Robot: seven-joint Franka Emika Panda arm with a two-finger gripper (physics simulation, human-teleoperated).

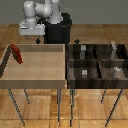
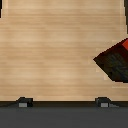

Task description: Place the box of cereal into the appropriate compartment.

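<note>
Wooden flooring frames your two tables, and nearest you the box of cereal (image 1: pixel 17 54) leans in the light tray (image 1: pixel 35 75): thin, stiff, probably light, so pinch its flat faces; behind, the gripper (image 1: pixel 37 41) hangs, spread unclear.

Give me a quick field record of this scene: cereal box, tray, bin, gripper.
cereal box: red, tilted, in the light tray by its wall at the exterior view's left
tray: light wood, undivided
bin: dark, four cells, at the exterior view's right
target cell: marked by a tall pale slab
gripper: above tray's far edge, holding nothing; jaw state unclear
</note>
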